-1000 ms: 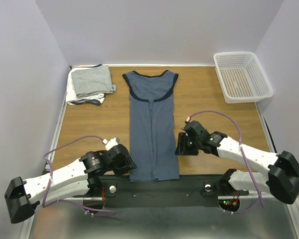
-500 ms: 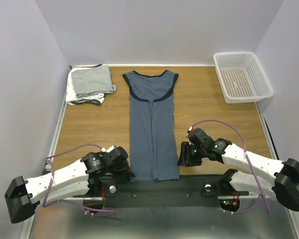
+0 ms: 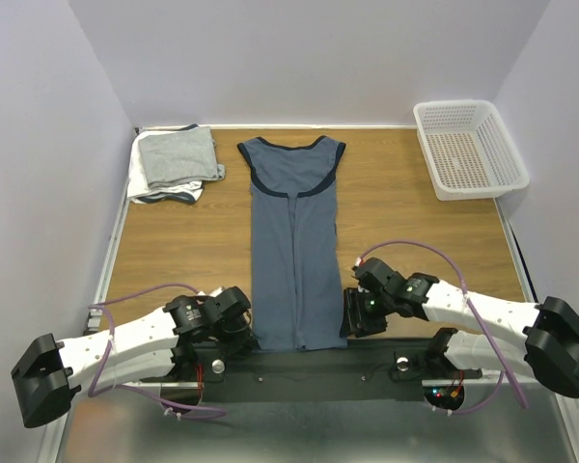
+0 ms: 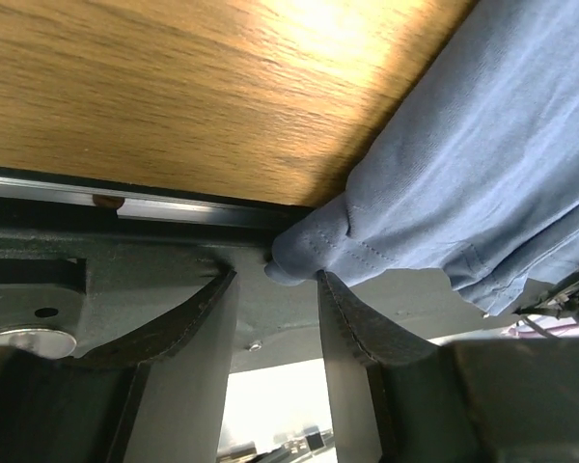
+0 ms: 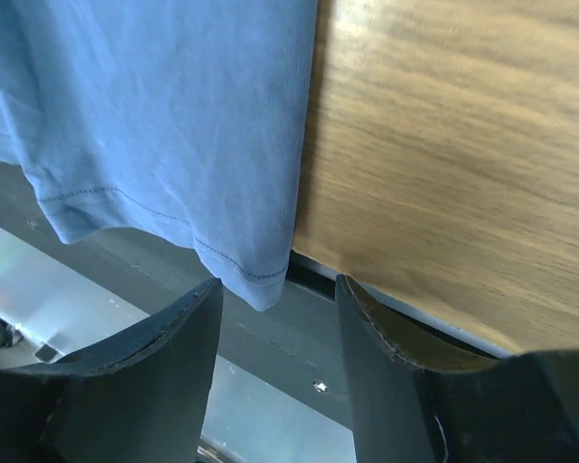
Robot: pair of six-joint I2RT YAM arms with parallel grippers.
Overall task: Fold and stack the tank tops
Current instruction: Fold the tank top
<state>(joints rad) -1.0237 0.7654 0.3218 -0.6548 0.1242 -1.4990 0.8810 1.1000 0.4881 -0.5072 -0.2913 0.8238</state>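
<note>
Lying flat along the middle of the wooden table [image 3: 420,207], the slate-blue tank top [image 3: 294,241] has its navy-trimmed neckline at the far end. Its hem hangs over the near edge onto the black base rail [image 3: 309,368]. Both long sides are folded inward and meet along a centre line. The left gripper [image 4: 276,276] sits at the near left hem corner, its jaws parted with the bunched corner just at their tips, not clamped. The right gripper [image 5: 278,282] sits at the near right hem corner, its jaws set wider apart, with the stitched corner between their tips and free. A stack of folded tank tops [image 3: 174,162], grey over white, rests at the far left corner. A white perforated basket [image 3: 470,147] stands at the far right.
</note>
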